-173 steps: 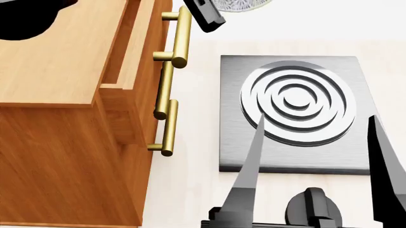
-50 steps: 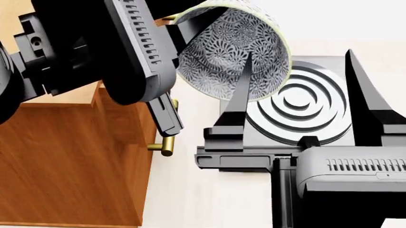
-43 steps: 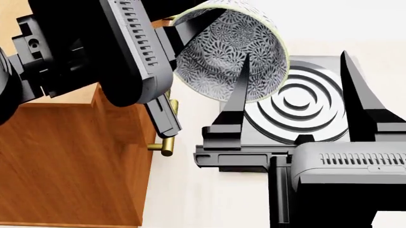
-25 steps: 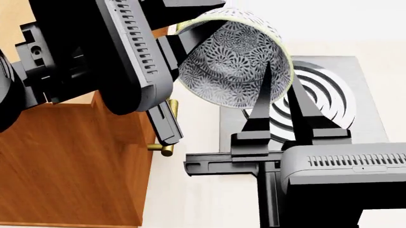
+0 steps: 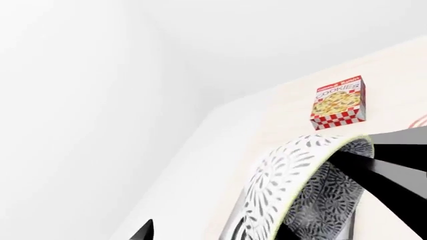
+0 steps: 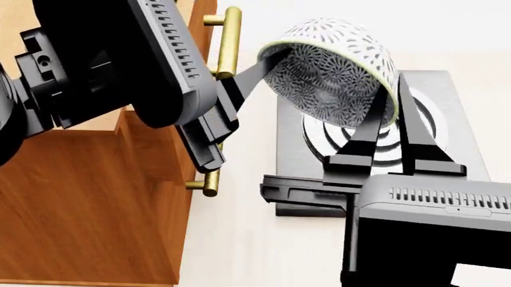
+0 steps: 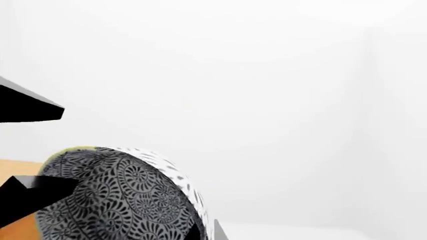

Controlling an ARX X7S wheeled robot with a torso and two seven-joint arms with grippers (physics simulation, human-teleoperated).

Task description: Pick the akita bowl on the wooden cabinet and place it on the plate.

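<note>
— Which step is this?

— A mid-air handover, by the look of it: my left claw (image 6: 267, 63) grips the bowl (image 6: 335, 66) by its rim, above the stove slab (image 6: 291, 149), beside the cabinet (image 6: 88, 203).

— And your right claw (image 6: 387, 98)?

— Pinched on the opposite rim. Next, I judge, the left lets go; the plate (image 5: 419, 120) barely shows.

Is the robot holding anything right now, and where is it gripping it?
Yes: the akita bowl, held in the air, each gripper's fingers pinching its rim on opposite sides.
</note>
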